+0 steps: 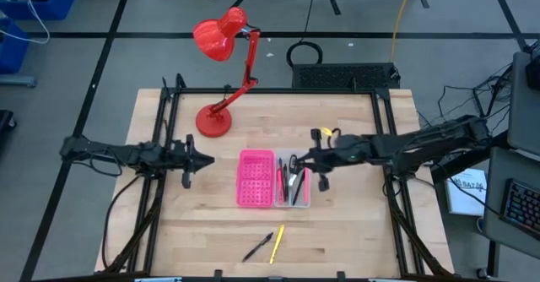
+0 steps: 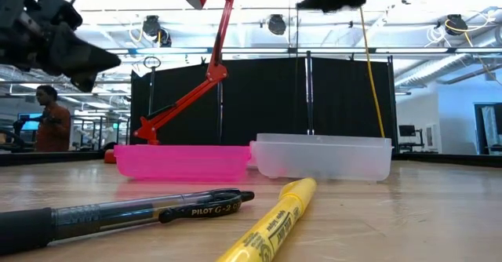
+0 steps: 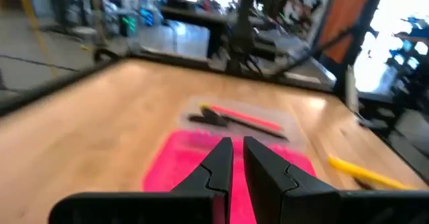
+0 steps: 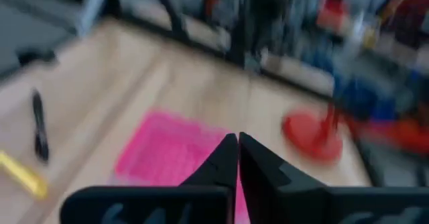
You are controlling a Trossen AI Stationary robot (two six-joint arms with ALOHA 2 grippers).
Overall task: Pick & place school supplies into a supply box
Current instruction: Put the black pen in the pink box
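The supply box lies open mid-table: its pink perforated half (image 1: 256,178) and its clear tray (image 1: 294,183), which holds several pens and dark scissors. A black pen (image 1: 257,247) and a yellow highlighter (image 1: 277,243) lie flat on the table near the near edge, close together in the low view as pen (image 2: 118,211) and highlighter (image 2: 271,223). My right gripper (image 1: 297,162) hovers shut above the tray's far end, holding nothing. My left gripper (image 1: 201,158) hangs in the air left of the pink half, fingers almost together (image 3: 238,153).
A red desk lamp (image 1: 221,71) stands on its round base (image 1: 213,122) at the far left of the table, behind the box. Black frame rails run along the table's left and right sides. Bare wood shows around the loose pen and highlighter.
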